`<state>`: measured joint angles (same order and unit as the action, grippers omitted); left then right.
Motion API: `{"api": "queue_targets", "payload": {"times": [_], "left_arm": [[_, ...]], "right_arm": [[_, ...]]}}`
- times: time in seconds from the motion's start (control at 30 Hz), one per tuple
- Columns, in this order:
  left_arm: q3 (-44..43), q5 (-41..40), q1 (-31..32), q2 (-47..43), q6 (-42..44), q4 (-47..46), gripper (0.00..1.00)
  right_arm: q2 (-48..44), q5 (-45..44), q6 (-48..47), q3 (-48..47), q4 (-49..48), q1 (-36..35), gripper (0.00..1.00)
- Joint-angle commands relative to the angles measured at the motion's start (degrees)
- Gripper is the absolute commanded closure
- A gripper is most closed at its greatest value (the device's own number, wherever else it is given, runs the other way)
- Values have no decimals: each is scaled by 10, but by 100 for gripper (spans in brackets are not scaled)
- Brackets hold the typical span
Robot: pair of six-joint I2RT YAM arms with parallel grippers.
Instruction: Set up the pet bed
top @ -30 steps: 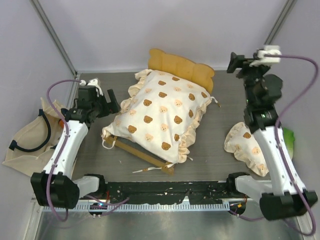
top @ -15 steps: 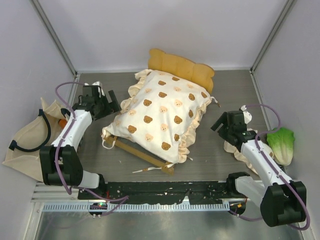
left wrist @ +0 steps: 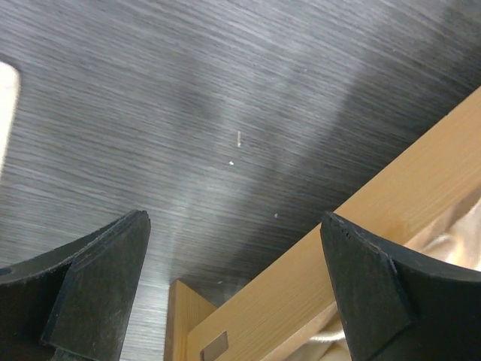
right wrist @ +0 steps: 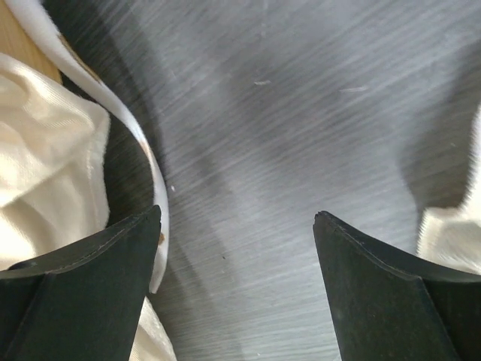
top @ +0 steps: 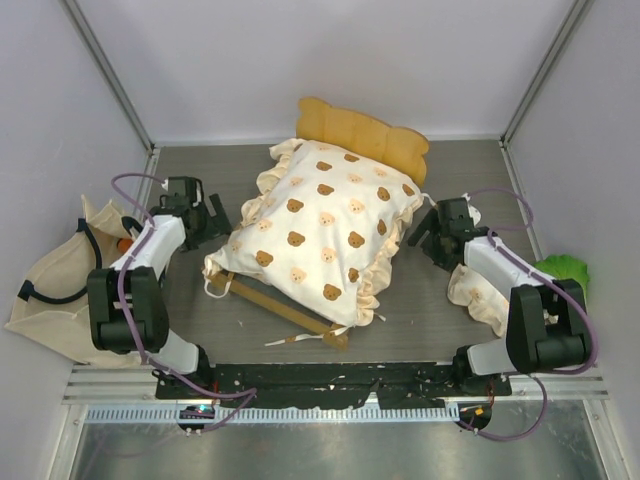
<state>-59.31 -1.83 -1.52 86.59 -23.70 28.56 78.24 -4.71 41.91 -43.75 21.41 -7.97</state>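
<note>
The pet bed has a mustard-yellow scalloped headboard and a cream bear-print cushion lying across its frame, with a front rail showing below it. My left gripper is open and empty, low at the bed's left side. In the left wrist view the gripper has the wooden side rail and a corner post between its fingers, not touched. My right gripper is open and empty at the bed's right side. In the right wrist view the gripper hovers over bare table beside the cushion and a white tie ribbon.
A small bear-print pillow lies right of the bed, under my right arm; its edge shows in the right wrist view. A green lettuce toy sits at the far right. A beige tote bag with black handles lies at the left.
My right arm has come down from high above the table to low beside the bed's right side. My left arm has folded in, its gripper staying near the bed's left edge.
</note>
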Motion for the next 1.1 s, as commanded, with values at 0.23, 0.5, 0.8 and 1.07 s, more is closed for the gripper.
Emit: {"api": "queue_targets", "payload": {"times": [0.23, 0.5, 0.8, 1.07], "left_arm": [[97, 131, 38, -34, -49, -34, 0], [159, 183, 105, -90, -96, -68, 0], [217, 162, 223, -169, -164, -88, 0], [224, 147, 281, -171, -205, -116, 1]], "right_arm": [[146, 31, -31, -164, -29, -24, 12], [248, 77, -90, -289, 10, -31, 12], [345, 133, -158, -444, 73, -42, 12], [436, 167, -179, -570, 131, -82, 12]]}}
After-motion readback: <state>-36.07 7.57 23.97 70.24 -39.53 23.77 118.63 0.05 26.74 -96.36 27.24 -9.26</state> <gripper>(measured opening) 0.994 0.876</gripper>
